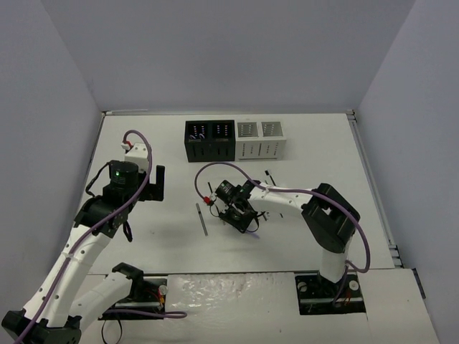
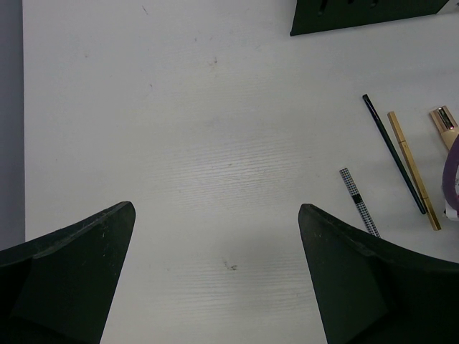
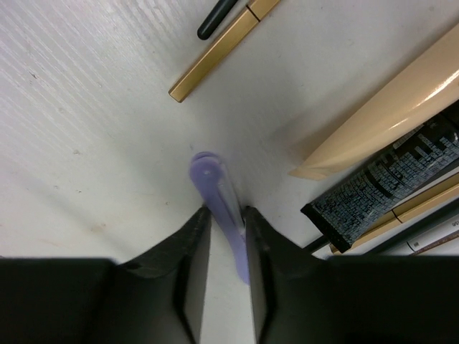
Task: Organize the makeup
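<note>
While the right claw (image 3: 226, 215) pinches the lilac tool (image 3: 211, 175) between its two fingers, the left claw (image 2: 216, 211) hangs above the bare bench (image 2: 179, 107) with its fingers spread wide and nothing between them. The lilac tool protrudes forward from the right claw; its free end is blurred, and the right wrist view does not show whether it touches the bench. Beyond that free end, and apart from it, a gold pencil (image 3: 215, 56) lies diagonally, with the tip of a black pencil (image 3: 217, 16) just beside it at the upper edge of the view. To the right of the pinched tool, a tan tube (image 3: 387, 107) and a black patterned tube (image 3: 391, 175) lie side by side on the same diagonal; further slim items at the lower right corner are cropped too closely to identify. Seen from above, the right claw is positioned near the middle of the bench, in front of the black organizer (image 1: 209, 141), which stands just beside the white organizer (image 1: 262, 138) towards the far edge. A checkered stick (image 1: 202, 218) lies flat on the bench just to the left of the right claw. The left claw is located well apart from these items, over the left portion of the bench.
</note>
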You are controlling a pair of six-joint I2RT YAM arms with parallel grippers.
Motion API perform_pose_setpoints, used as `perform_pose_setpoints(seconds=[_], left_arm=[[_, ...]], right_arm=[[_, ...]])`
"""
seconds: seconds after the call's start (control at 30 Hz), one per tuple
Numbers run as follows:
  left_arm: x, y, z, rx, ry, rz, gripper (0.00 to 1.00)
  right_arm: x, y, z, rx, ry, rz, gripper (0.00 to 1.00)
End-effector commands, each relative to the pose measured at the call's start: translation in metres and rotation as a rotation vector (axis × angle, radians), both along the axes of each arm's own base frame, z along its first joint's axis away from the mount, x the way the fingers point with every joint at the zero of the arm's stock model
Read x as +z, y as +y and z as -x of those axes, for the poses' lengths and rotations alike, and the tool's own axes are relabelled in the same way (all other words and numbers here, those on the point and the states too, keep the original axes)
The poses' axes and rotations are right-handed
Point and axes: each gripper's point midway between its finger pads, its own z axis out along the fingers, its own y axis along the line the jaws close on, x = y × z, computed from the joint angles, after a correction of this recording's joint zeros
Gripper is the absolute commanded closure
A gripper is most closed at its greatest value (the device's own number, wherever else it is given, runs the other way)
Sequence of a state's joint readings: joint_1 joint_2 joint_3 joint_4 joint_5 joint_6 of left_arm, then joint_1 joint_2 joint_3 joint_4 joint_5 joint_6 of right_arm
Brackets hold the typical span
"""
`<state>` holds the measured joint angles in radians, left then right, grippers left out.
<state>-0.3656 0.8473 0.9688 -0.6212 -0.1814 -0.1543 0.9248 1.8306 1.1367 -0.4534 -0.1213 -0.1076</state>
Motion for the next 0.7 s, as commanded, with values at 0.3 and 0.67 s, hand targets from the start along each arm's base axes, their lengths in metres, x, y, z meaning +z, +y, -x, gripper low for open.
perform_pose_setpoints(seconds=[0.3, 0.67], left_arm=[[0.033, -0.001, -0.008, 0.024, -0.131, 0.070, 0.03], [0.036, 0.001, -0.008, 0.035, -0.147, 0.090, 0.03]], right_arm=[[0.064, 0.039, -0.010, 0.010, -0.108, -0.216, 1.00], [0.242, 0.110, -0.083, -0.054, -0.507, -0.640, 1.00]])
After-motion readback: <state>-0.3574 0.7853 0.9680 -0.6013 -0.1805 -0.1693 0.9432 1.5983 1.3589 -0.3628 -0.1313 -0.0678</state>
